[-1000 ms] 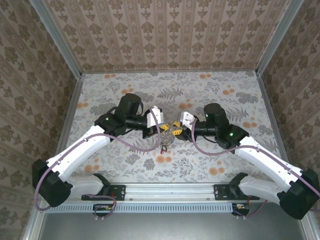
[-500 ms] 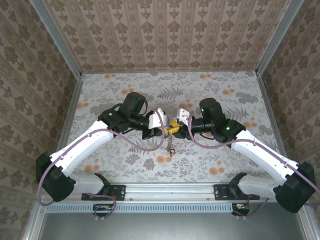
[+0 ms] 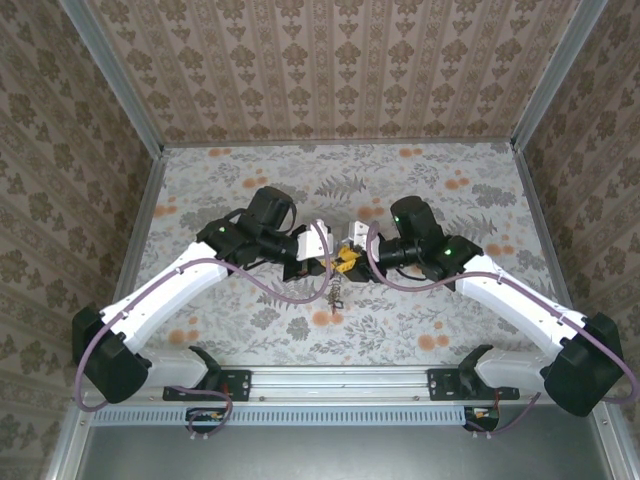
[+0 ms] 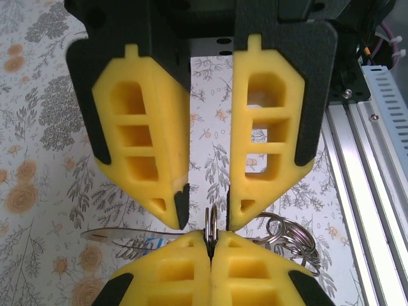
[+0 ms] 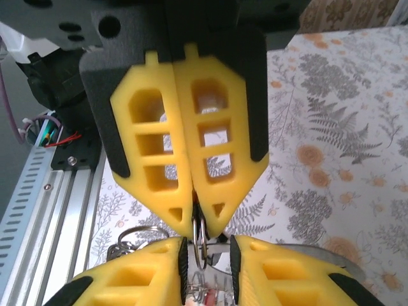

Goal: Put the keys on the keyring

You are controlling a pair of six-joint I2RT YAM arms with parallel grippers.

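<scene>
Top view: two white-and-black arms reach inward over a floral-print table [image 3: 250,170] and meet tip to tip near its middle. The left tool [image 3: 325,263] and the right tool [image 3: 352,256] face each other, yellow pads nearly touching. A small dark bundle, the keys [image 3: 335,293], hangs just beneath them, above the table. Their colours are too small to tell here.

Left wrist view: the right tool's yellow fingers [image 4: 143,146] stand spread, with a clear gap between the tips. In that gap, seen edge-on, is the keyring [image 4: 211,224], a thin metal loop. At the bottom of the view the left tool's fingers are pressed together, pinching the loop. More metal rings [image 4: 287,231] bunch to the right. A thin metal blade [image 4: 121,234] with a speck of blue sticks out to the left. A metal rail [image 4: 376,191] runs along the table's edge.

Right wrist view: the left tool's fingers meet at the tips, clamping the keyring's upper part. The right tool's spread tips flank it below; whether they touch it cannot be told. A small red piece [image 5: 205,295] shows at the bottom edge.
</scene>
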